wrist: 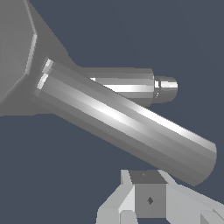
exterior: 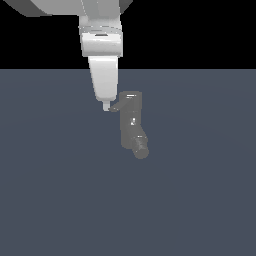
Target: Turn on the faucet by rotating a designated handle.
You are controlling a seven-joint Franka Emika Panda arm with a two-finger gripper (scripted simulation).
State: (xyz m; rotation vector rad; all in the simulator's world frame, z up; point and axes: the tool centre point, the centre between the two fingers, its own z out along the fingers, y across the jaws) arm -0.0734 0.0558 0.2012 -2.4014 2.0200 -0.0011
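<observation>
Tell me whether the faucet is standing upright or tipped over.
Upright. In the exterior view the faucet body rises vertically from the floor, spout angling down at its base, and the handle sticks out sideways near its top.

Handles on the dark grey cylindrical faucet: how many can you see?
1. The thin grey rod handle projects from the top of the faucet body toward the exterior view's left, its tip at the white gripper. Another behind the body could be hidden.

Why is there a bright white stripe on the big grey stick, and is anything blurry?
Wrist view: the stripe is a light glint along the thin grey rod handle; edges look sharp. Exterior view: the dark grey cylindrical faucet shows only small glints, looks slightly soft, and casts no visible shadow.
</observation>
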